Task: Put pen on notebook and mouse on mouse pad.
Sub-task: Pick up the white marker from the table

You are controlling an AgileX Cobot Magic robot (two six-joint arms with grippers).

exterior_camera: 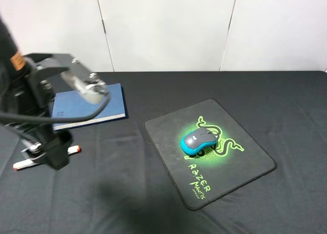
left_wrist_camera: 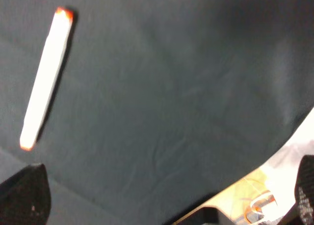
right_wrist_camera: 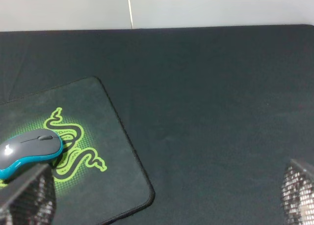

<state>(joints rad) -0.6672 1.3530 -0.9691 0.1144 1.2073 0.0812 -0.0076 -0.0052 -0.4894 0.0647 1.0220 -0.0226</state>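
Mouse [exterior_camera: 199,141] sits on mouse pad [exterior_camera: 163,137]; pen [left_wrist_camera: 45,80] lies on the cloth [left_wrist_camera: 196,87] — left gripper [left_wrist_camera: 164,198] and right gripper [right_wrist_camera: 162,195] both spread, empty.

The mouse pad [exterior_camera: 163,137] is showing green lettering [exterior_camera: 198,179] near its front edge, reading "RAZER" over "MANTIS"; a smaller third line is proving illegible. A green snake logo [exterior_camera: 227,142] is glowing at the pad's centre. The notebook [exterior_camera: 115,102] is bearing a tiny pale cover mark, unreadable.
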